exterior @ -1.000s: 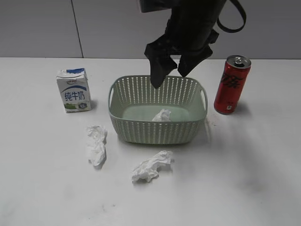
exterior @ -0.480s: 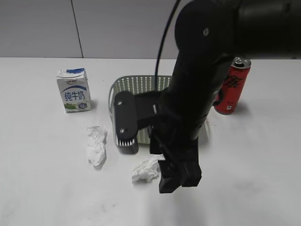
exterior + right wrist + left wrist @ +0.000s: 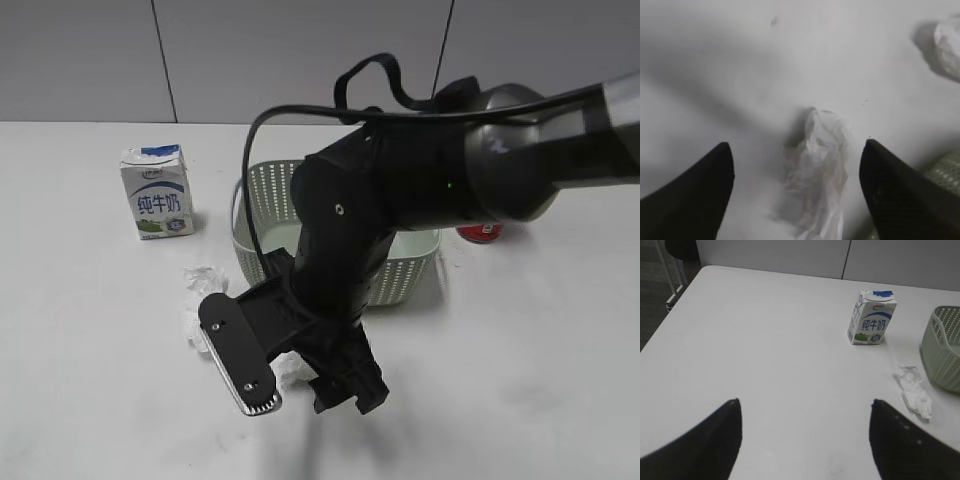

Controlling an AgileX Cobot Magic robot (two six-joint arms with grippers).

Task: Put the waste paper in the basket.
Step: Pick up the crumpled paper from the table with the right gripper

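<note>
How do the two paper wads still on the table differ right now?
The wad by the milk carton, the left wad, lies free with no gripper near; the front wad sits between the right gripper's open fingers. The left wad shows plainly; the arm hides most of the front wad. Both are crumpled white, outside the basket.

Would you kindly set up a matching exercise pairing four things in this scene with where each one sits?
Things:
1. milk carton
2. basket
3. right claw
4. red can

Places:
A. mostly hidden behind the right arm
B. open around a waste paper wad on the table
C. standing left of the basket
D. behind the arm, at the table's middle

Pairs: 1-C, 2-D, 3-B, 4-A
</note>
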